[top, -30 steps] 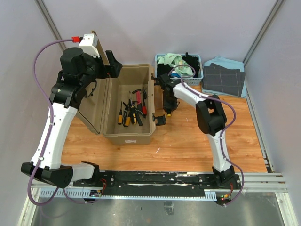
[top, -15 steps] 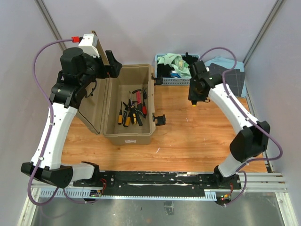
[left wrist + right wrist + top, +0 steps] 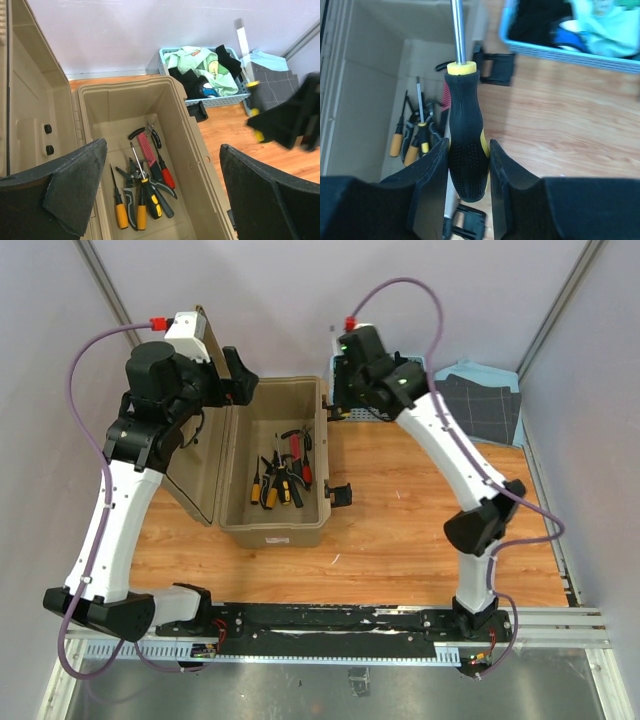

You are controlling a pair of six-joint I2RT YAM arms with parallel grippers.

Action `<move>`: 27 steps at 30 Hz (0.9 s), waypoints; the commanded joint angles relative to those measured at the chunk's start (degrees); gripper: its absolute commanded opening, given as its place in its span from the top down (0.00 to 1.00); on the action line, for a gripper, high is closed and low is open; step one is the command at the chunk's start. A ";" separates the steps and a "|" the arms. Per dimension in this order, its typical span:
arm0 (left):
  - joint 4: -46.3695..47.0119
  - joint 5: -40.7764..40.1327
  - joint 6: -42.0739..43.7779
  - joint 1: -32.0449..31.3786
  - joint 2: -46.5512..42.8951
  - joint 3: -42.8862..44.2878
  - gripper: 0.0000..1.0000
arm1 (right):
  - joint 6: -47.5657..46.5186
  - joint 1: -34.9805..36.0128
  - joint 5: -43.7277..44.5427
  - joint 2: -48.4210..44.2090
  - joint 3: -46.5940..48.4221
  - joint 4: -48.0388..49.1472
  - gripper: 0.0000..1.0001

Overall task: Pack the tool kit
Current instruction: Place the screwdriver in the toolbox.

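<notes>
By the toolbox (image 3: 272,532) far corner, clamps a screwdriver (image 3: 465,165) in right gripper (image 3: 467,150); holds left gripper (image 3: 162,147) spread wide, apparently empty, near lid (image 3: 30,115).

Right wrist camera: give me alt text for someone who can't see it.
The right gripper clamps a black and yellow screwdriver by its handle, shaft pointing away. Beyond it are an open tan toolbox holding tools and, upper right, a blue basket.
</notes>
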 commanded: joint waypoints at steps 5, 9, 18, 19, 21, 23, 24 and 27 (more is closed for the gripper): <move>1.59 -1.03 0.86 0.36 -2.93 0.92 0.01 | 2.78 10.26 -0.69 13.80 8.92 2.99 0.96; 1.67 -1.10 0.94 0.35 -3.23 1.02 0.01 | 2.48 13.33 -0.27 18.91 11.91 3.26 0.96; 1.72 -0.55 0.30 0.39 -3.47 1.39 0.01 | 3.52 15.77 -1.74 23.89 6.30 5.39 0.95; 1.66 -0.64 0.30 0.36 -3.49 1.38 0.01 | 3.56 15.85 -1.65 24.37 6.23 5.42 0.95; 1.66 -0.67 0.26 0.38 -3.58 1.30 0.01 | 3.74 15.85 -2.28 25.53 6.31 5.46 0.95; 1.67 -0.62 0.22 0.35 -3.51 1.30 0.01 | 4.63 15.94 -3.37 26.58 6.30 5.58 0.95; 1.68 -0.66 0.22 0.35 -3.49 1.28 0.01 | 5.28 15.93 -4.22 27.08 6.14 5.78 0.95; 1.72 -0.64 0.22 0.35 -3.39 1.30 0.01 | 7.46 15.93 -6.49 27.84 5.06 6.89 0.95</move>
